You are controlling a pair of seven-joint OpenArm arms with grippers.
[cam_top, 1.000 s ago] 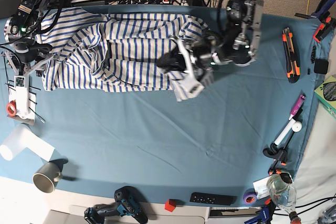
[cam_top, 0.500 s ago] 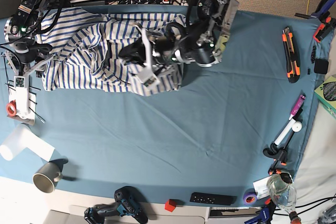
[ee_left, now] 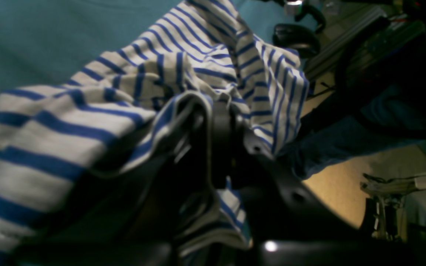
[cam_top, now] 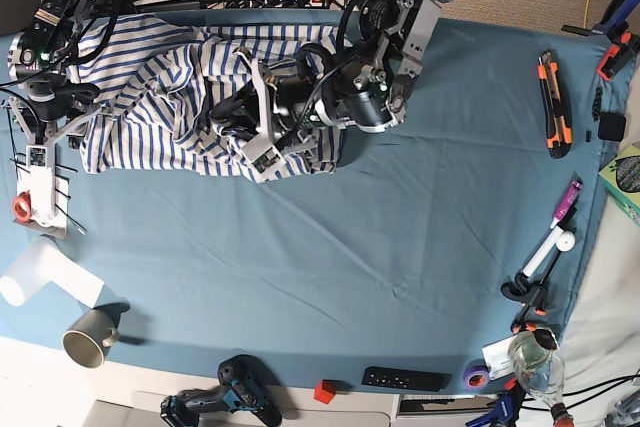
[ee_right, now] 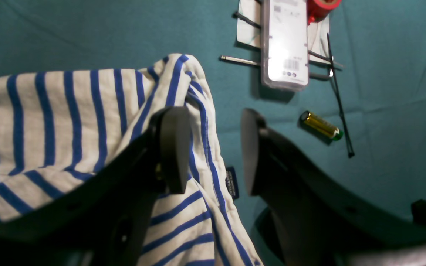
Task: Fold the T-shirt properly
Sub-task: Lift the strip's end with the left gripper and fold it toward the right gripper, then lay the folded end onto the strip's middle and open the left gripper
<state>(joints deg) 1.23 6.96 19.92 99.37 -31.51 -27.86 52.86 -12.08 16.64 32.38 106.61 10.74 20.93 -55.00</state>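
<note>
Two arms work over a teal-covered bench [cam_top: 400, 247], and the T-shirt [cam_top: 150, 97], cream with thin blue stripes, lies bunched toward the ten o'clock part of the base view, well away from the tools along the three o'clock edge.

Left claw [cam_top: 232, 115] reaches in from the twelve o'clock side and sits over the middle of the cloth; its jaws are pinched together on a fold of the T-shirt [ee_left: 183, 107], and the left wrist view shows striped fabric gathered and draped over both sides of the dark fingers. A pale folded edge of the shirt hangs just below the claw at about six o'clock of it.

Right claw [ee_right: 213, 147] stands at the shirt's nine o'clock edge, jaws parted with a clear gap between the two dark pads. One pad is in the air above the striped hem of the T-shirt [ee_right: 68, 122]; the other is over bare bench cloth. A small dark label [ee_right: 231, 183] shows on the hem between the pads. The fabric is merely below the pad, not touched.

Beyond the right claw lie a gold battery [ee_right: 321, 125], a clear plastic case [ee_right: 284, 44], a red tape roll [ee_right: 322, 7] and thin black cable ties [ee_right: 340, 107].
</note>
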